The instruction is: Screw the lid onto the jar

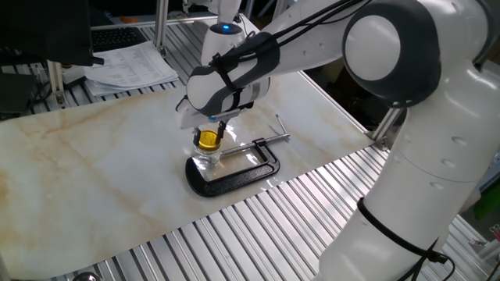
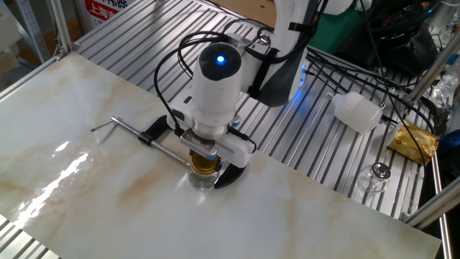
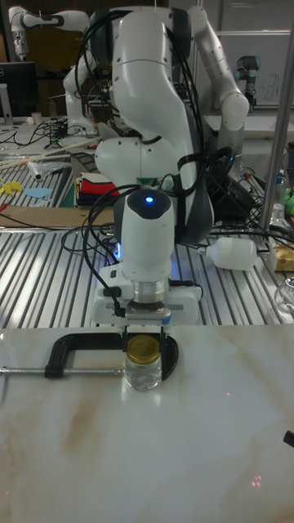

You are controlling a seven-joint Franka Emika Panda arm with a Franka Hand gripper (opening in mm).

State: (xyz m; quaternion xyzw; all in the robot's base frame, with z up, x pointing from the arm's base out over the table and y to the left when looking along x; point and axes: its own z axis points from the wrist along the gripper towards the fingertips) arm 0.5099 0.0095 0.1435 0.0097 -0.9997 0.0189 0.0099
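The small clear glass jar [image 3: 144, 374] stands upright on the marble tabletop, with the yellow lid [image 3: 144, 349] sitting on its mouth. Both also show in one fixed view, the lid [image 1: 208, 140] on the jar [image 1: 207, 157], and in the other fixed view, the lid [image 2: 204, 165] on the jar [image 2: 203, 178]. My gripper [image 3: 147, 333] points straight down directly over the lid. Its two thin fingers [image 3: 129, 331] press against the lid's sides, with their tips at the lid's top edge. The gripper [image 1: 216, 129] is closed on the lid, and the whole lid shows below it.
A black C-clamp [image 1: 234, 173] with a silver screw [image 2: 136, 133] lies on the table, and the jar stands at its jaw. A white light bulb [image 2: 357, 110] and a yellow packet [image 2: 413, 142] lie on the slatted frame beyond the tabletop. Papers [image 1: 129, 66] lie at the back.
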